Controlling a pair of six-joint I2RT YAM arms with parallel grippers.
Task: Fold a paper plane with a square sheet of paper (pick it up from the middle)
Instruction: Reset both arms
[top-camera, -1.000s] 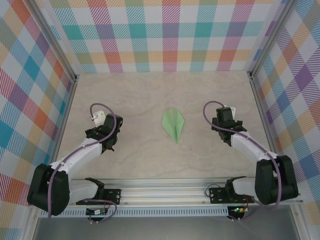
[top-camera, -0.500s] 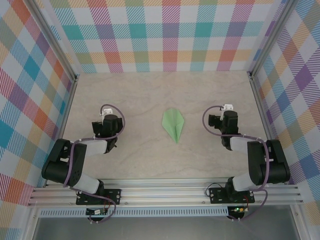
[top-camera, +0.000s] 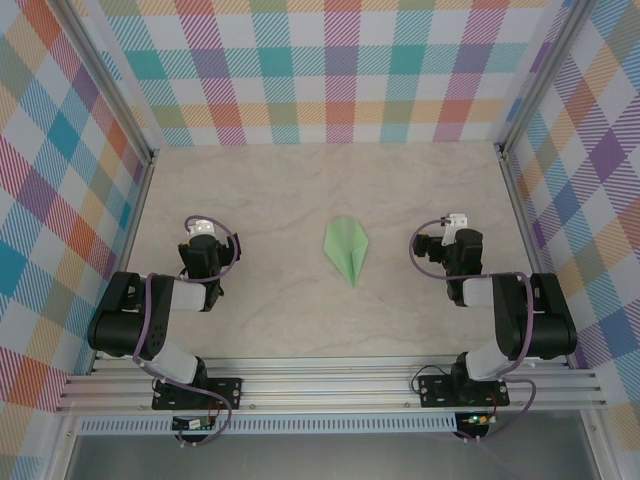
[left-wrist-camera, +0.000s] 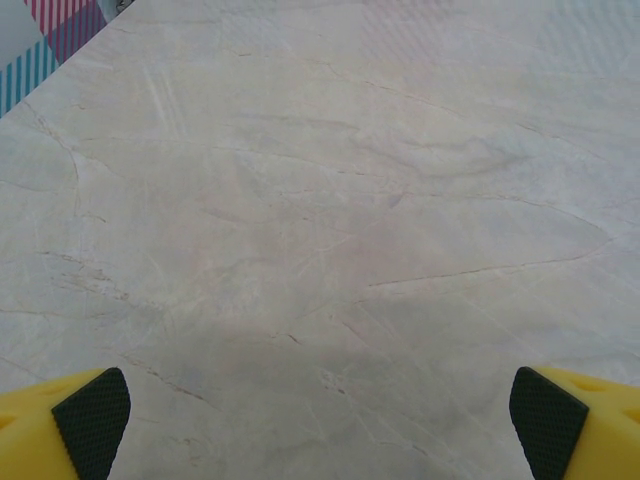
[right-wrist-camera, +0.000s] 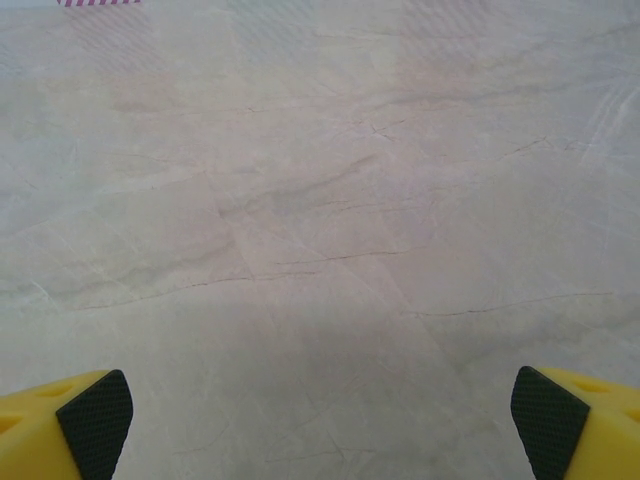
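The right gripper (right-wrist-camera: 320, 422) and left gripper (left-wrist-camera: 320, 422) are gaping wide, holding nothing. The paper plane (top-camera: 347, 250) is lying at the nearer right one's 9 o'clock.

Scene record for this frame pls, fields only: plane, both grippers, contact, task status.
paper plane: pale-green folded dart, flat on the table, between the arms, narrow tip toward the arm bases
left gripper: open, holding nothing, over bare table left of the plane
right gripper: open, holding nothing, over bare table right of the plane
contact: neither gripper touches the plane
task status: plane looks folded
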